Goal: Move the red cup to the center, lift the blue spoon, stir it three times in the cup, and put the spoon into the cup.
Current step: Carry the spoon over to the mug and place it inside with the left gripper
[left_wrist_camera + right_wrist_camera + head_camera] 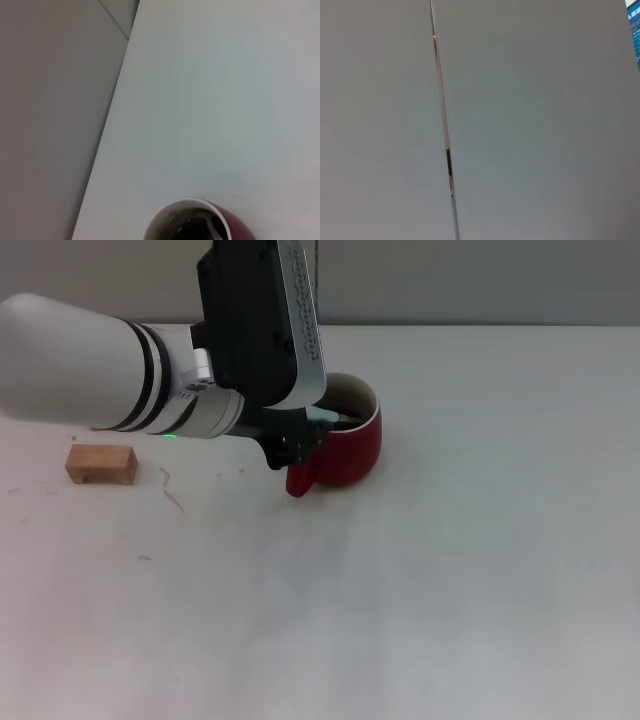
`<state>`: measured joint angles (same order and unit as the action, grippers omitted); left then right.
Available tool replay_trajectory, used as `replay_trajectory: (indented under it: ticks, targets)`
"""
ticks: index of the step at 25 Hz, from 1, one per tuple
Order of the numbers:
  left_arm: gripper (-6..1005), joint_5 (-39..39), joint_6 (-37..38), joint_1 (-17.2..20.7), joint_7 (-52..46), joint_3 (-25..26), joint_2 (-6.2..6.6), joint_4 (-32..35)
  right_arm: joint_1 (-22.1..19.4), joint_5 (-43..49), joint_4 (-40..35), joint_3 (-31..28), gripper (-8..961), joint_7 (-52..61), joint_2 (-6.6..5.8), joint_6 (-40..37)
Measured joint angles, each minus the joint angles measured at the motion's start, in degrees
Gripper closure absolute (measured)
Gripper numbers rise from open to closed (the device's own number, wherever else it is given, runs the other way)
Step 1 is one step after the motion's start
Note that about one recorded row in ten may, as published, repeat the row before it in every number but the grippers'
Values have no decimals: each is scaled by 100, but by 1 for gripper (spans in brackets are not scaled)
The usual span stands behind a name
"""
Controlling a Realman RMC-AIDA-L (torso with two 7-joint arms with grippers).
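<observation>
The red cup (pixel 355 448) stands on the white table near the middle, its handle turned toward me. My left gripper (pixel 298 443) hangs over the cup's near-left rim, close to the handle, and its black body hides that side of the cup. A slim grey piece of the blue spoon (pixel 343 421) shows inside the cup, slanting down from the gripper. In the left wrist view the cup (pixel 239 226) is seen from above, with the spoon's grey neck (pixel 214 226) in its dark interior. The spoon's light-blue handle is mostly hidden. My right gripper is out of view.
A tan wooden block (pixel 100 463) lies on the table to the left of the cup. The table's far edge (pixel 107 125) runs behind the cup, with a grey wall beyond. The right wrist view shows grey wall panels (pixel 535 120) and part of a blue sign.
</observation>
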<state>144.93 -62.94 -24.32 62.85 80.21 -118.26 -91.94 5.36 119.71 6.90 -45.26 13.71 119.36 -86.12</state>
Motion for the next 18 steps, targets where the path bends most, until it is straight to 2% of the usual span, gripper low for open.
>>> replay_trajectory:
  ticks: [5, 9, 18]
  targets:
    - [817, 326, -120, 213, -107, 30, 14, -196, 0, 0, 2, 0, 118, -1, 0, 11]
    - [816, 383, -148, 245, -110, 57, 14, -199, 6, 0, 3, 0, 118, -1, 0, 21]
    - [816, 344, 111, -53, -110, 157, 1, 146, 5, 0, 5, 0, 118, 0, 0, 18]
